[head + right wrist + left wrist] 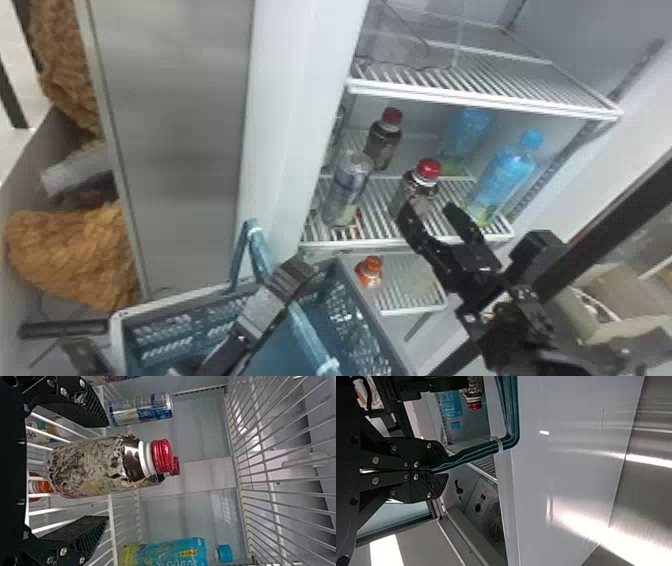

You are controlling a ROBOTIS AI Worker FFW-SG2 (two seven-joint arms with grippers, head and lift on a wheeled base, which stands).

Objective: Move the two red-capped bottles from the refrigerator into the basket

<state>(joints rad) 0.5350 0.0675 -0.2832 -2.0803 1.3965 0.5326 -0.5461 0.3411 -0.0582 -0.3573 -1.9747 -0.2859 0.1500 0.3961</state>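
In the head view, my right gripper stands open at the front red-capped bottle, upright on the middle shelf. The right wrist view has this bottle between the spread fingers of the right gripper, with gaps at both sides. A second red-capped bottle stands farther back; its cap peeks out behind the first. My left gripper is over the basket. In the left wrist view, the left gripper is shut on the basket's teal handle.
A clear bottle or can stands left of the front bottle, blue bottles to the right. An orange-capped bottle is on the lower shelf. The upper shelf's front edge spans above. The refrigerator's white side wall rises behind the basket.
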